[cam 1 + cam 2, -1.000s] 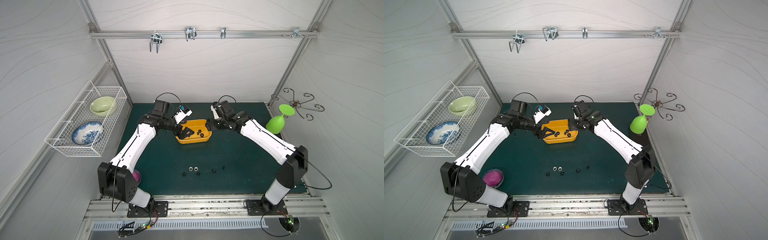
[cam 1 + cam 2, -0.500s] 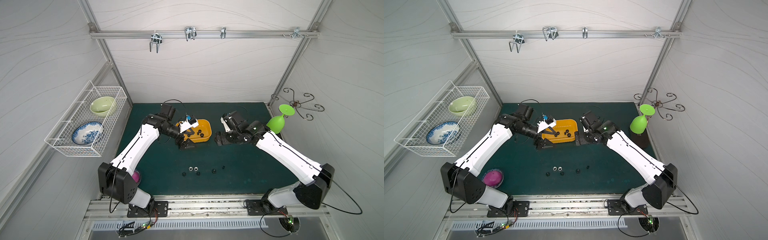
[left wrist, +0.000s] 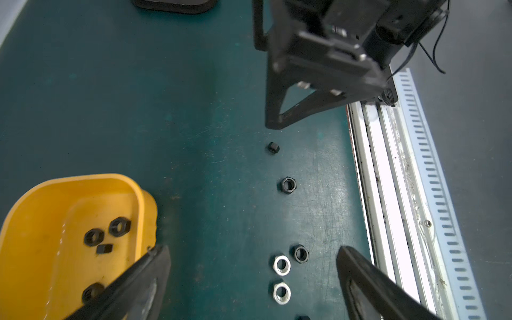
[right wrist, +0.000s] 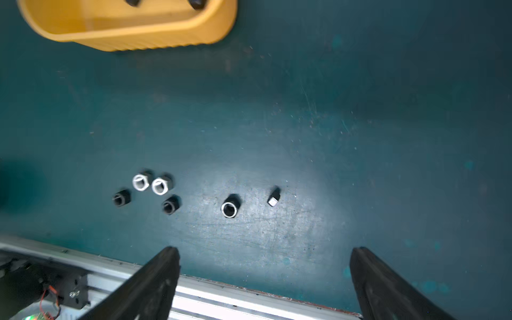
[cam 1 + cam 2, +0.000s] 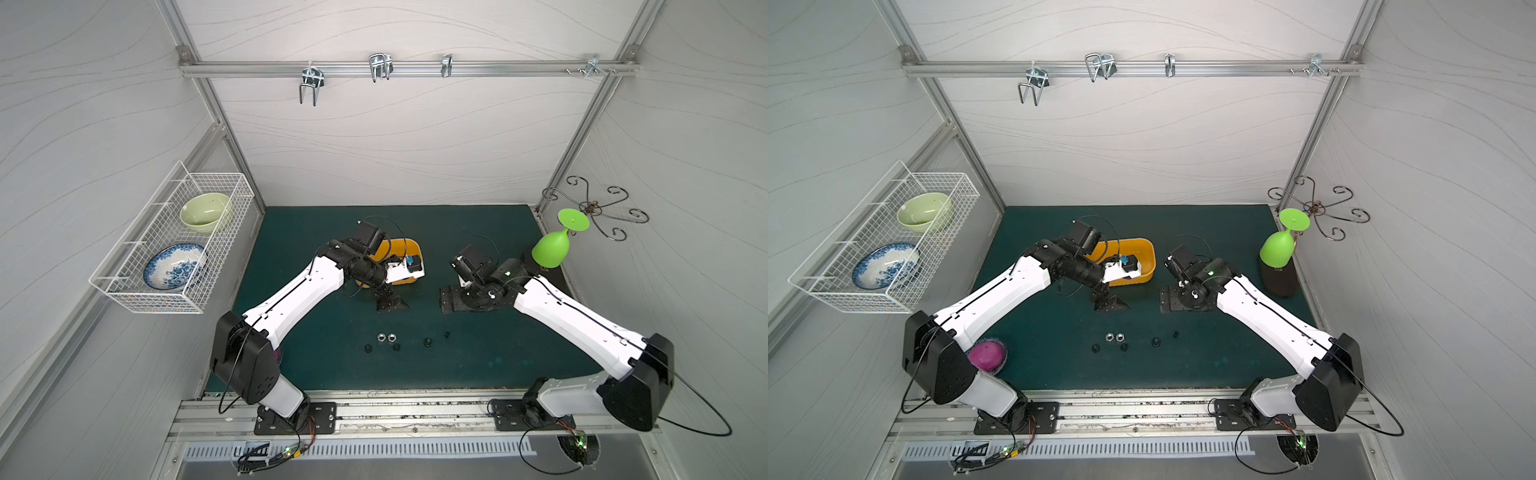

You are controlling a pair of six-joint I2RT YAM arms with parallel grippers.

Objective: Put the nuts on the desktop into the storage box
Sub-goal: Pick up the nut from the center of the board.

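**Nuts (image 4: 229,209) lying loose**

The nuts are lying on the tabletop (image 4: 332,124), nearer than the box (image 4: 133,38). The left pincer (image 3: 252,250) and right pincer (image 4: 266,250) are hovering wide, empty. Two silver nuts (image 4: 160,185) are sitting side by side; pinching one risks flicking the other.

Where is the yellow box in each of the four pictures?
In a top view: yellow box mid-table, half hidden by the left arm.
In a top view: the box in the same spot, more showing.
Left wrist: the box beside the left gripper, black nuts inside.
Right wrist: only its outer wall, beyond the loose nuts.
Shared landmark: the two silver nuts.
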